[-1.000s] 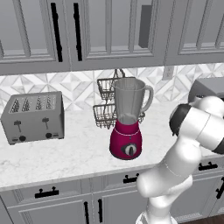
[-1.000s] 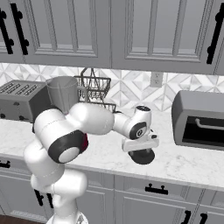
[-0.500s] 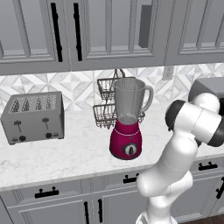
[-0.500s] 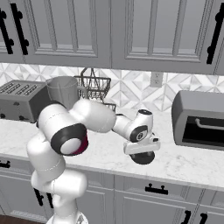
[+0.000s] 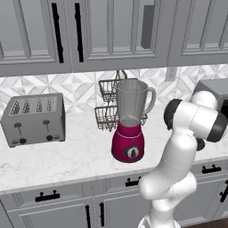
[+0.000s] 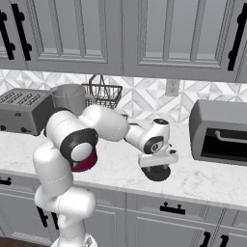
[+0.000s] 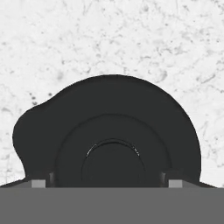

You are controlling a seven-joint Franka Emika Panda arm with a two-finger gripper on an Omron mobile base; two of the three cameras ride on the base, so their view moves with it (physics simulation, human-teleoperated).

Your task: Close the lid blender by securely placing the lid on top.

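Still uncapped blender [image 5: 129, 122], lid [image 7: 109, 131] apart

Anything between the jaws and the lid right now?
Nothing visible. In the hand view the lid lies directly under the gripper on bare marble counter, one fingertip at each side of its raised center. The right base view shows the gripper low over the lid.

Grey panelled wall cabinets [image 5: 111, 31] with black bar handles are hung above a white geometric-tiled backsplash [image 6: 144, 96]. A white marble counter [image 5: 67, 158] is carried on grey drawers [image 6: 169, 210] with black pulls
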